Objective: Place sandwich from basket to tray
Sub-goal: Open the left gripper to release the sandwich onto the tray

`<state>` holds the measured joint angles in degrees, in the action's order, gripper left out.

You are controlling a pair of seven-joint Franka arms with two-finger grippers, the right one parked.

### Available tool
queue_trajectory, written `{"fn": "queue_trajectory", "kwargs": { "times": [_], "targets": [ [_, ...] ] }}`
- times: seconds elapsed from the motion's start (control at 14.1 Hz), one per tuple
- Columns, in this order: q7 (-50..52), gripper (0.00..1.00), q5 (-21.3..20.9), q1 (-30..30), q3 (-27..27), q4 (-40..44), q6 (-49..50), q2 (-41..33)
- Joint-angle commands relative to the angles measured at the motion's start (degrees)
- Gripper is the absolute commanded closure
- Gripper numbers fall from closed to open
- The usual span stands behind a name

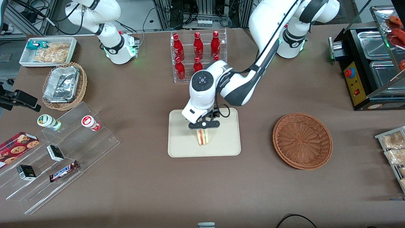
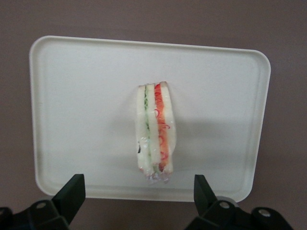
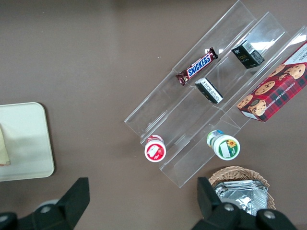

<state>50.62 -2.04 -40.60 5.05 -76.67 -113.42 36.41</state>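
Note:
The sandwich, a clear-wrapped wedge of white bread with red and green layers, lies on the cream-beige tray in the middle of the table. In the left wrist view the sandwich rests on the tray between the spread black fingers, which do not touch it. My left gripper hovers well above the sandwich, open and empty. The reddish-brown wicker basket stands empty beside the tray, toward the working arm's end of the table.
A clear rack of red bottles stands farther from the front camera than the tray. A clear stepped stand with snacks, a tan basket of foil trays and a white snack bin lie toward the parked arm's end. A black food warmer stands toward the working arm's end.

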Motion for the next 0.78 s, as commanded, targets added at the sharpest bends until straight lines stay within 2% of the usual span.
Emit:
{"fn": "queue_trajectory", "kwargs": {
  "times": [0.0, 0.07, 0.28, 0.42, 0.71],
  "targets": [
    [-0.4, 0.0, -1.5, 0.2, -1.6, -1.8, 4.6, -5.7],
    [-2.6, 0.0, -3.7, 0.3, -2.2, -1.7, 6.9, -6.9],
    [0.8, 0.0, -3.1, 1.1, -6.1, -3.3, 11.7, -9.7],
    [0.1, 0.0, -3.0, 5.4, -6.2, -7.2, 11.9, -13.3],
    [-10.3, 0.0, -0.8, 12.9, -6.1, -14.3, 12.3, -19.9]
  ]
}}
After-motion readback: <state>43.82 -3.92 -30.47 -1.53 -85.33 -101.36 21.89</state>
